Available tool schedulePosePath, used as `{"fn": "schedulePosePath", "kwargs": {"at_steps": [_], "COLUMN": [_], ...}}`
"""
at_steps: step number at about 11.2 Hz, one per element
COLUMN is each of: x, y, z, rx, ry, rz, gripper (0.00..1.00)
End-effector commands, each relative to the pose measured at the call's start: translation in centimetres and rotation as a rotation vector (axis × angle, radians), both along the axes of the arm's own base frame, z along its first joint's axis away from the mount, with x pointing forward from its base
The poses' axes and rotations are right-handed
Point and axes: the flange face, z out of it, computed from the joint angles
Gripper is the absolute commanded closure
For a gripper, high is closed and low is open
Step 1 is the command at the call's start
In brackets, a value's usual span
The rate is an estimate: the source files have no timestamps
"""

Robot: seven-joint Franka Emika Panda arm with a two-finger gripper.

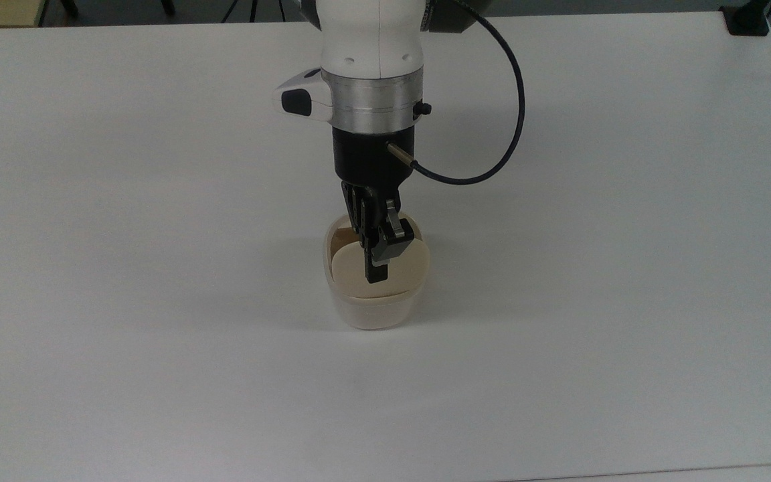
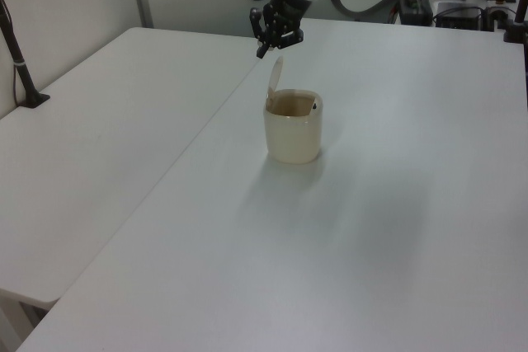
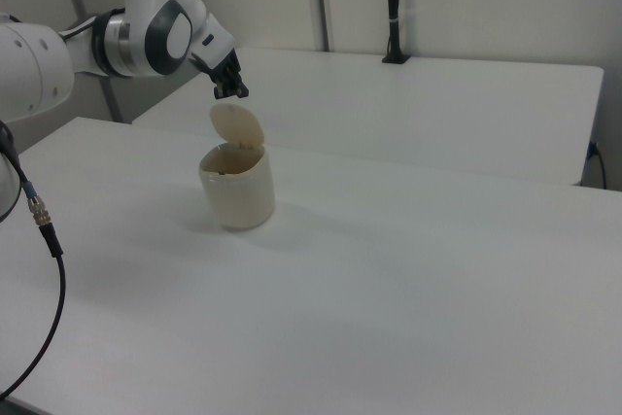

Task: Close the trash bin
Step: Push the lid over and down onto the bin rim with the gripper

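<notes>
Cream bin (image 2: 292,133) on your surface (image 2: 396,204): lid (image 3: 236,126) raised, interior unclear; gripper (image 3: 230,91) above lid, fingers clenched on nothing.

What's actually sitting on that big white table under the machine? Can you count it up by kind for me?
Small cream-white plastic bin with its flat beige lid standing open: 1
Robot tool hovering above the lid: 1
Total: 2, and just the bin rests on the white table.
</notes>
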Motion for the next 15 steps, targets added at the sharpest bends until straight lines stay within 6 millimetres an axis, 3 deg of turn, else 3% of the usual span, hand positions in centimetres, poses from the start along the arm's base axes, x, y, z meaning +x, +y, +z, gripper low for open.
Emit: {"fn": "schedulePosePath", "kwargs": {"at_steps": [1,7,12,15], "x": [-1.7,-5.0,-5.6,-5.7], "y": [0.1,-0.5,-0.3,1.0], "z": [-0.9,-0.4,-5.8,-8.8], "rx": [-0.076,-0.165,-0.195,-0.223], "ry": [0.035,0.146,0.247,0.292], "rz": [0.111,0.242,0.281,0.317], "gripper": [1.0,1.0,1.0,1.0]}}
